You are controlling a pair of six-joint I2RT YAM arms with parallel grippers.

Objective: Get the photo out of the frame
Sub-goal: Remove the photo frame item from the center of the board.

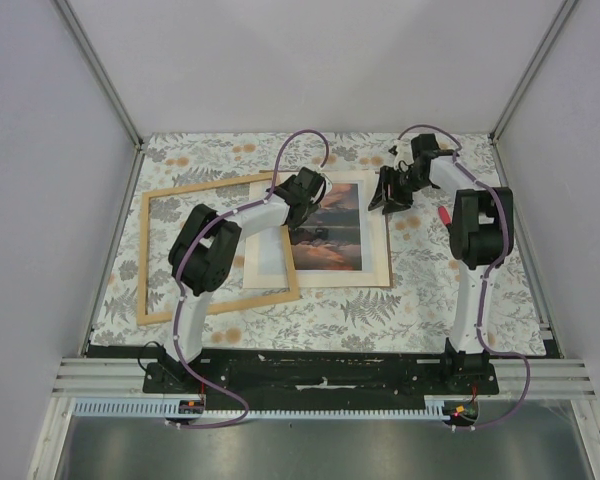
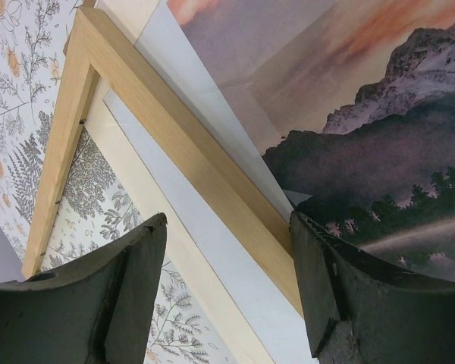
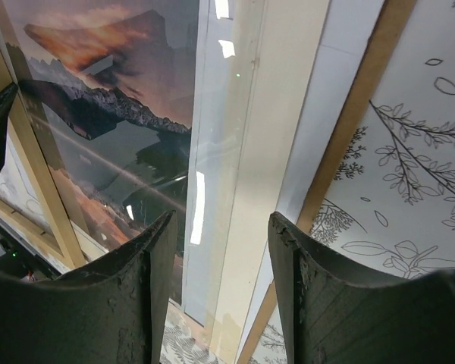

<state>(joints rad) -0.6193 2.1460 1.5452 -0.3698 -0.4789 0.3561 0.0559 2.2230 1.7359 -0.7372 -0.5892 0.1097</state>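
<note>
Top external view: the photo [image 1: 332, 235] lies flat at mid-table on a cream mat [image 1: 340, 279]. The wooden frame [image 1: 205, 187] sits tilted at its 9 o'clock, and the frame's right strip crosses the photo's white left margin. The left gripper [image 1: 310, 198] hangs over the photo's 11 o'clock corner with its jaws spread wide. That strip runs between its fingers [image 2: 129, 288], and nothing is pinched. The right gripper [image 1: 388, 195] hovers at the mat's 2 o'clock corner, jaws apart and empty, above the floral tablecloth [image 1: 430, 290].
</note>
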